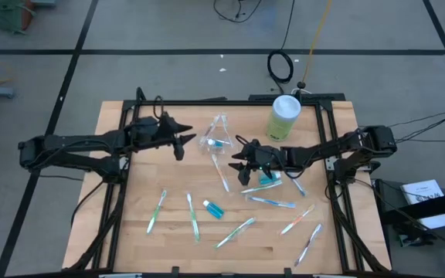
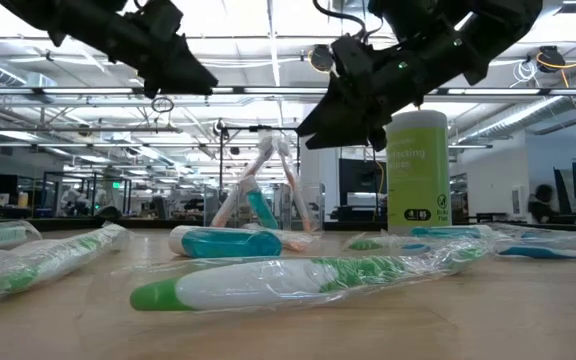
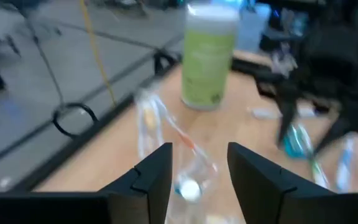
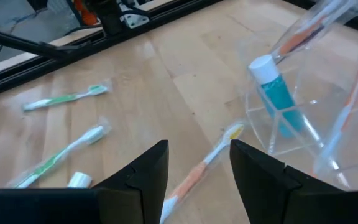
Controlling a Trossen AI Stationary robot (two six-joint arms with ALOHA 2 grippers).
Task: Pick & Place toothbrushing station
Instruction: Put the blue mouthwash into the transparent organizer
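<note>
A clear plastic container (image 1: 217, 139) stands on the wooden table, toward its far middle. Two toothbrushes lean out of it, and a teal tube (image 4: 272, 87) stands inside. Several wrapped toothbrushes (image 1: 235, 232) and another teal tube (image 1: 213, 208) lie flat across the near half. My left gripper (image 1: 182, 145) hangs open above the table, just left of the container (image 3: 188, 168). My right gripper (image 1: 236, 160) hangs open on the container's right, above an orange-handled toothbrush (image 4: 197, 171) that lies on the table.
A tall green canister with a white lid (image 1: 284, 116) stands at the far right. A black frame rail (image 1: 122, 193) runs along the table's edges. Bare wood shows at the near left corner (image 1: 130, 247). Cables lie on the floor beyond the far edge.
</note>
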